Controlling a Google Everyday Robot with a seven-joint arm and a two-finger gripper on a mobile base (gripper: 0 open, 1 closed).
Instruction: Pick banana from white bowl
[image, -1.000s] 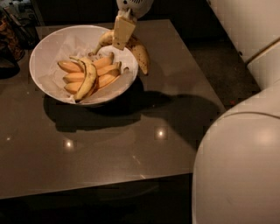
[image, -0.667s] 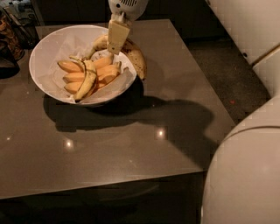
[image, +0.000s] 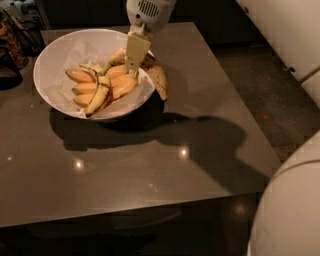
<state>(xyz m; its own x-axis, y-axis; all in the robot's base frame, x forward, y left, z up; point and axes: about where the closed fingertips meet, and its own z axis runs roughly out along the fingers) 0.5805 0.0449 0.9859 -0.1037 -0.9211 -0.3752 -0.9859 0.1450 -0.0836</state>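
Note:
The white bowl (image: 46, 62) stands on the far left of a dark table, lined with crinkled paper. The freckled yellow banana (image: 158, 76) is held in my gripper over the bowl's right rim, its lower end hanging outside. Inside lie several smaller orange-yellow bananas (image: 119, 86) and a large banana with a dark edge line (image: 97, 98). My gripper (image: 134, 59) reaches down from above at the bowl's right side. Its cream tip sits over the small bananas, gripping the freckled banana around its middle, which it partly hides.
The dark glossy table (image: 150, 160) carries the bowl; its front edge runs across the lower frame. Dark cluttered objects (image: 12, 45) stand past the table's left edge. My white body (image: 290, 210) fills the lower right and my arm (image: 280, 30) the upper right.
My gripper has moved left and down, carrying the freckled banana along with it at the bowl's right rim. The other bananas and the bowl have not moved.

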